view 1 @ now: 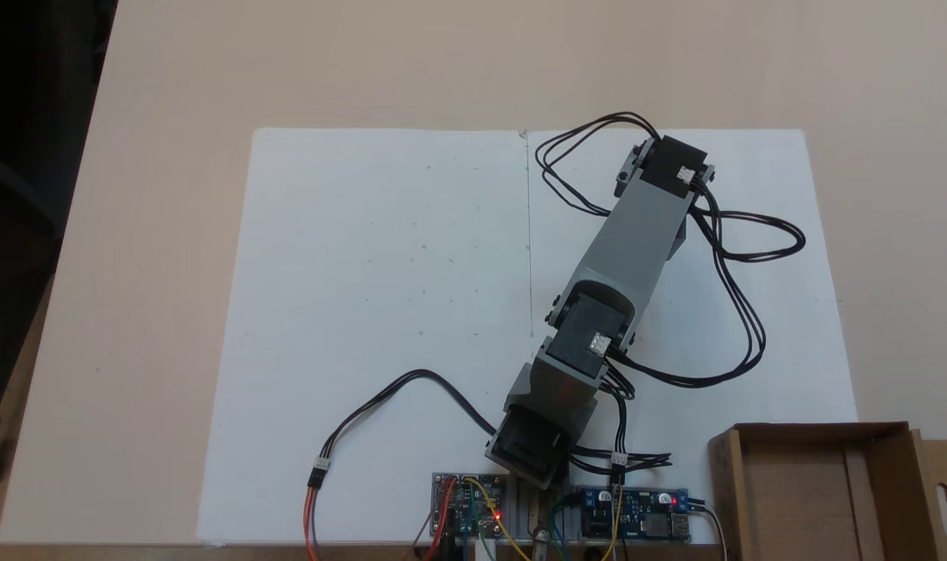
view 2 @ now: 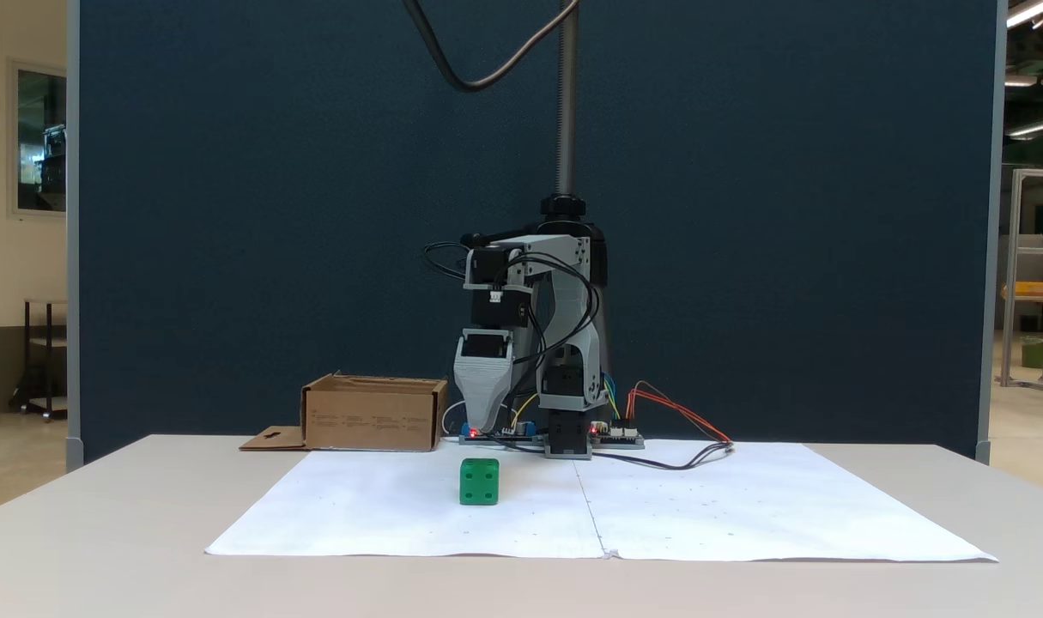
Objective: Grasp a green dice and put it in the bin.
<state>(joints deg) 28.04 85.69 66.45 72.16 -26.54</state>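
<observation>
One of your fixed views looks straight down on the white paper (view 1: 379, 312) from above the arm (view 1: 637, 234), the other faces the arm (view 2: 538, 335) level across the surface (view 2: 143, 549); both share the paper and bin (view 1: 816, 483).

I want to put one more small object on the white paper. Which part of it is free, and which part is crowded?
In a fixed view from above, the half of the white paper left of its centre seam is bare. The right half is crowded by the arm and its looping cables. The near edge holds circuit boards, with the bin beside them. The green dice stands under the arm.
</observation>
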